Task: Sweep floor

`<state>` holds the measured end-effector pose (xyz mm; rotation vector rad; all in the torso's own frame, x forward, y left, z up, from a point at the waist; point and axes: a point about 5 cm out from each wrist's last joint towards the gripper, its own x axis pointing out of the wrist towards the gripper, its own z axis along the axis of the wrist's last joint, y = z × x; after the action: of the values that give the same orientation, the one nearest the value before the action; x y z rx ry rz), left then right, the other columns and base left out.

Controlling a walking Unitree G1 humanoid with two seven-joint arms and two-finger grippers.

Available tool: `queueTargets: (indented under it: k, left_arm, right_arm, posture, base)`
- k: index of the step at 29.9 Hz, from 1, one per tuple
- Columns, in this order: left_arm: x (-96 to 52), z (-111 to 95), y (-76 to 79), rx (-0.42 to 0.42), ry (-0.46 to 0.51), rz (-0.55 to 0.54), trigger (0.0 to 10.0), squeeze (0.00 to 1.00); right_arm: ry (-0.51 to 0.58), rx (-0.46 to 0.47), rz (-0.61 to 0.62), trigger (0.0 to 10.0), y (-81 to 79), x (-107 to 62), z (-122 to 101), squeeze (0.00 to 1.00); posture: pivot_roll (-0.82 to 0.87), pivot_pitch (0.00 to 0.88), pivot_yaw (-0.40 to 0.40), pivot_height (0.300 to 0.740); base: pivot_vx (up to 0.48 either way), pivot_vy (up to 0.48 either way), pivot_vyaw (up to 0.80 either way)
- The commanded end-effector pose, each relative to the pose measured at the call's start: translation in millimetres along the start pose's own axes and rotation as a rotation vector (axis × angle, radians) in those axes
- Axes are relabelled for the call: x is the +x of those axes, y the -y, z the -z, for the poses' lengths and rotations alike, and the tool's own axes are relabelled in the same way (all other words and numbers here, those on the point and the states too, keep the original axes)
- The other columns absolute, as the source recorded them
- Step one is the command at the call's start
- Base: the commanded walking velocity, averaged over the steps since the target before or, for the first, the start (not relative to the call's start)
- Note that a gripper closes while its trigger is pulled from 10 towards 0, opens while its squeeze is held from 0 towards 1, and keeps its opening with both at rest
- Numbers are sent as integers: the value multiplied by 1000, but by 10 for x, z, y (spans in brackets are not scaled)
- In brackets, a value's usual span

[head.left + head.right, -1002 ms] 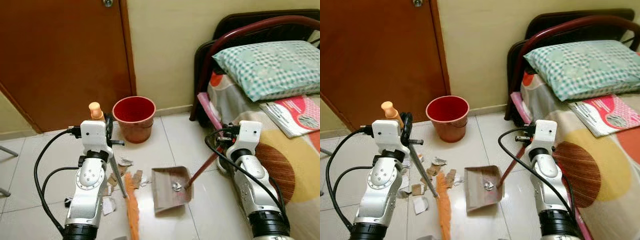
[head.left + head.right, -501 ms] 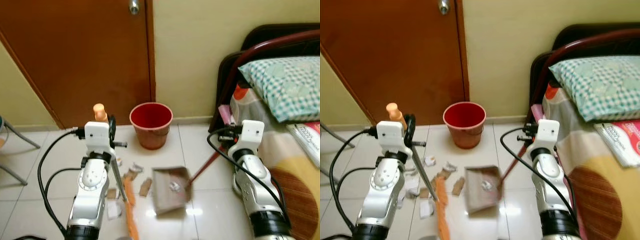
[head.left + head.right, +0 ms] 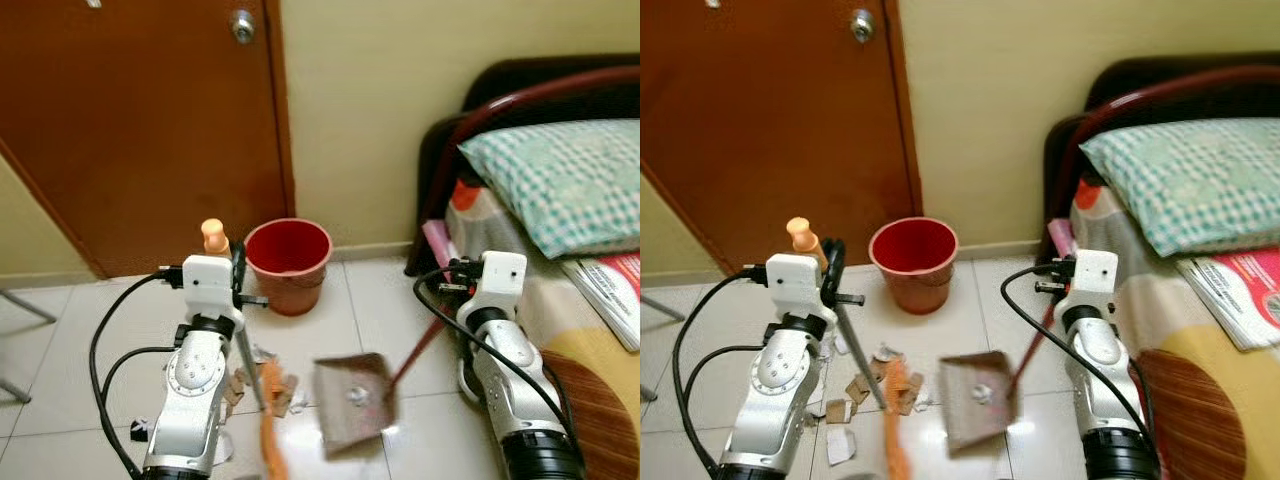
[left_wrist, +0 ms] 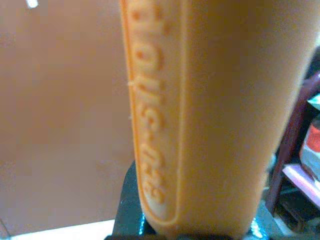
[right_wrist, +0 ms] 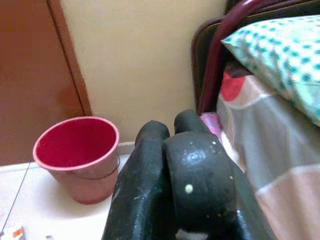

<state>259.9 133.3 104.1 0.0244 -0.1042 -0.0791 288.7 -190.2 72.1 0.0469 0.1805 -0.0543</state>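
Broom (image 3: 268,420) in left pincer (image 3: 226,262), dustpan (image 3: 352,402) beside.

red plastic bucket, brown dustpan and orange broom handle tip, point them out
red plastic bucket (image 3: 290,290), left eye view, outer front wall
brown dustpan (image 3: 978,410), right eye view, flat tray
orange broom handle tip (image 3: 213,235), left eye view, rounded top end

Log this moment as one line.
left gripper: holds broom | right gripper: holds dustpan | scraps: on floor | bucket: ahead
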Motion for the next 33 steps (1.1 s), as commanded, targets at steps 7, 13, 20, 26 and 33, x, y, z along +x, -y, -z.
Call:
queueTargets:
  k: [7, 13, 20, 26, 33]
  left_arm:
    - [17, -48, -6, 24, 11, -2, 10000, 0]
    - [92, -136, -59, 53, 37, -5, 10000, 0]
    - [62, -253, -53, 117, 88, 21, 10000, 0]
    - [70, -198, -8, 76, 63, 5, 10000, 0]
    - [105, -195, 48, 68, 62, 20, 10000, 0]
  right_arm:
    - [59, 31, -39, 10000, -118, 71, -124, 0]
    - [88, 22, -45, 10000, -149, 96, -233, 0]
    - [103, 44, -50, 10000, -162, 74, -274, 0]
    - [146, 79, -68, 10000, -209, 120, -422, 0]
    - [206, 119, -155, 10000, -389, 226, -783, 0]
  posture:
    - [-41, 0, -6, 740]
    - [-34, 27, -4, 740]
    - [-28, 45, 1, 740]
    - [-35, 33, -3, 740]
    - [-41, 25, -4, 740]
  base:
    - [289, 328, 0]
    - [279, 344, 0]
    - [0, 0, 0]
    - [0, 0, 0]
    - [0, 0, 0]
